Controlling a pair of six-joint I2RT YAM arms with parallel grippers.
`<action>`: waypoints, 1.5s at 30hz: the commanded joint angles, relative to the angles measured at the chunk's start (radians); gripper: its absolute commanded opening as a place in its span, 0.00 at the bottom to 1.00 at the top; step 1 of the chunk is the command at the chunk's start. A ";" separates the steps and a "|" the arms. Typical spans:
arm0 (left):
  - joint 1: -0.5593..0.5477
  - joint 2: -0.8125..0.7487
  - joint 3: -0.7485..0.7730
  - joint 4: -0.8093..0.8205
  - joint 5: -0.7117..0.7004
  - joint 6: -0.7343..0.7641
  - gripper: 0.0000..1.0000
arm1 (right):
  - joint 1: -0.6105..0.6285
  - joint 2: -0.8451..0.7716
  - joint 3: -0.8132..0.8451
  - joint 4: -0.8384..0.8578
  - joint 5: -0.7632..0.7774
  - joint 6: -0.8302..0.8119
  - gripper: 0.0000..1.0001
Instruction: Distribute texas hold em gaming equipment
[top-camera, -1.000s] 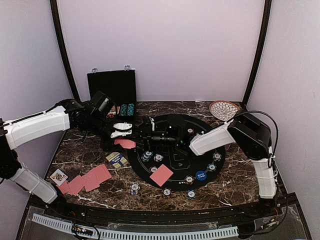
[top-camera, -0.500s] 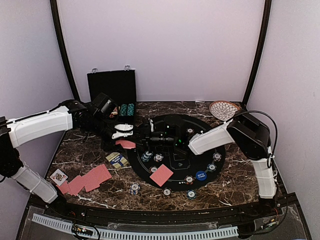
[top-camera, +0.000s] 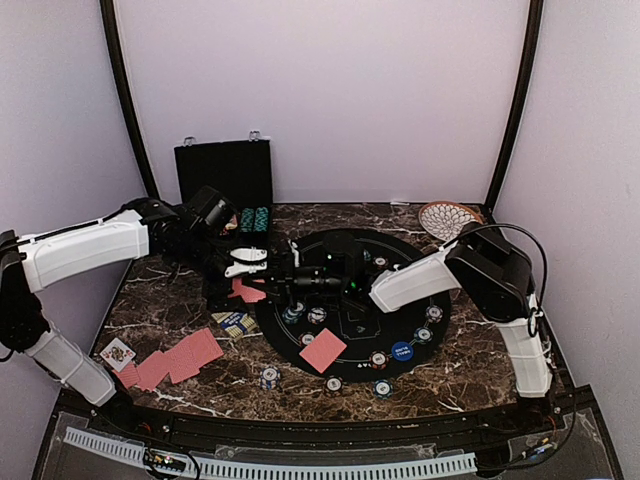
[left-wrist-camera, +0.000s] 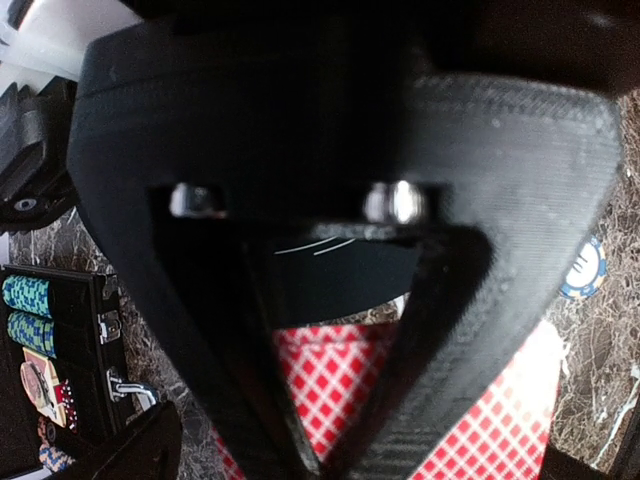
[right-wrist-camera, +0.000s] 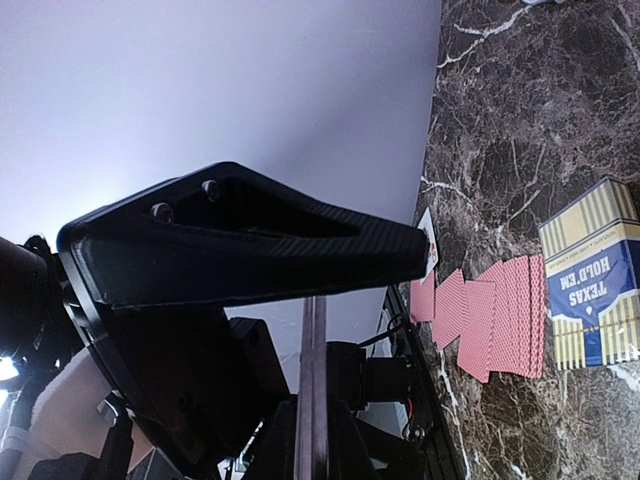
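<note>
2 grippers nose to nose above the left rim of the round black mat (top-camera: 355, 345): right gripper (top-camera: 284, 283) closed tight, with a card pinched inside; left gripper (top-camera: 256, 266) just beside it, its jaws spread wide open. Directly beneath them, 1 red-backed card (top-camera: 247, 291), held up in the air by the right gripper, with a red-and-white diamond check in the left wrist view. On the mat toward its near edge, 1 second red-backed card (top-camera: 322, 350), flat and turned cornerwise. Roughly 10 poker chips (top-camera: 317, 315), small, round, stripe-edged, most around the mat's rim, 3 off it on the marble toward the table's (top-camera: 480, 370) near edge. 1 blue marker disc (top-camera: 402, 351) on the mat's near right. Left of the mat, 1 card box (top-camera: 234, 320), blue and yellow. At the near left corner, 1 fan of red-backed cards (top-camera: 170, 362), about 5 overlapping, with 1 face-up card (top-camera: 117, 352) at its left end. At the back left corner, 1 open black case (top-camera: 225, 175) holding 2 rows of teal chips (top-camera: 252, 218). At the back right corner, 1 wicker plate (top-camera: 447, 218).
</note>
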 joint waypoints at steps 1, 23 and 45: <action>-0.004 -0.008 0.041 -0.055 0.042 -0.017 0.99 | 0.005 -0.017 0.006 0.037 -0.009 -0.026 0.00; -0.003 0.026 0.070 -0.159 0.084 -0.024 0.87 | 0.006 -0.059 -0.005 0.017 0.007 -0.075 0.00; -0.004 0.014 0.068 -0.112 0.049 -0.011 0.56 | -0.010 -0.048 -0.018 -0.019 0.019 -0.084 0.10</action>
